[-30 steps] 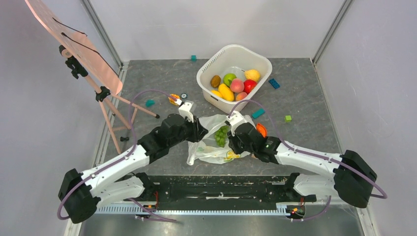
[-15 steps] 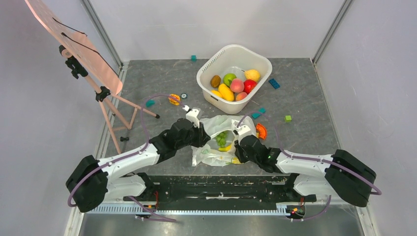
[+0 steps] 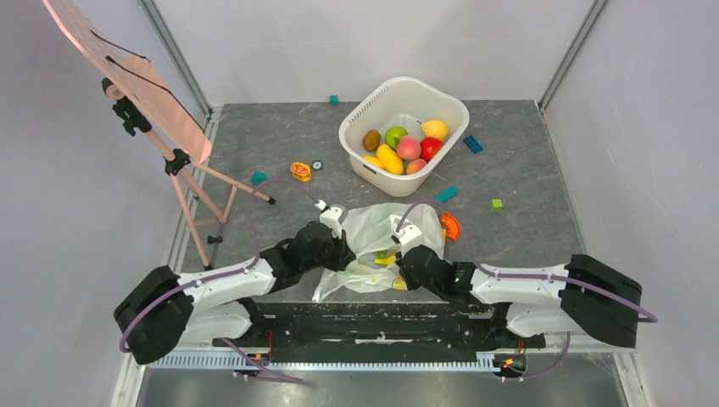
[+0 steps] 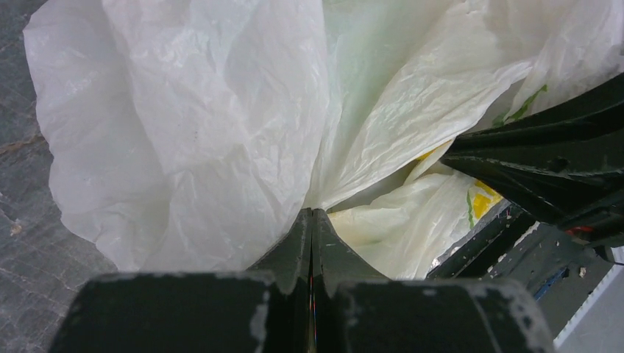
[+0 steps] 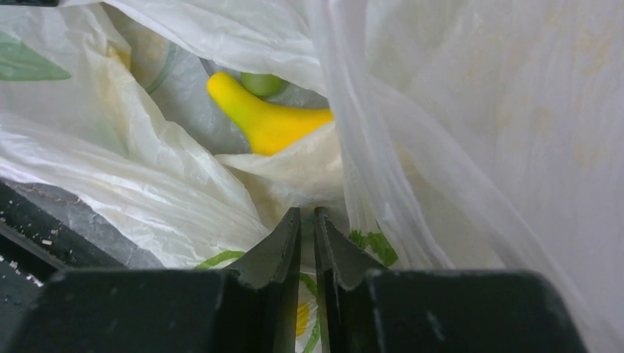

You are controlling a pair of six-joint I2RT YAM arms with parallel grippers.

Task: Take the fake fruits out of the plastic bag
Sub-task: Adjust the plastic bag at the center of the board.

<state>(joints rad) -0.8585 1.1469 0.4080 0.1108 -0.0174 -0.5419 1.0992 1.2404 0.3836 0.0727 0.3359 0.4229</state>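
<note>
While the left claw pinches its film, the plastic bag (image 3: 373,222) lies crumpled on the table just ahead of the arm bases.

- Left gripper (image 4: 312,217): fingers pressed flat together on a fold of bag, at the bag's 9 o'clock edge.
- Right gripper (image 5: 307,217): fingers drawn to a sliver with nothing caught between them, at the bag's 3 o'clock edge.
- Inside the bag: one yellow banana (image 5: 272,121), with a round green fruit (image 5: 261,82) touching it just behind. Anything deeper is hidden by folds.
- Outside the bag: fake fruits (image 3: 395,136) heaped in the white tub (image 3: 360,119), at 12 o'clock from the bag and apart from it. Among them are a red apple (image 3: 431,148) and a pink peach (image 3: 409,147).
- Progress, as a judgement: the larger share appears done, with at least two pieces left to remove. Neither claw holds a fruit. Only the left is occupied with the film, so the right is free to reach in.
</note>
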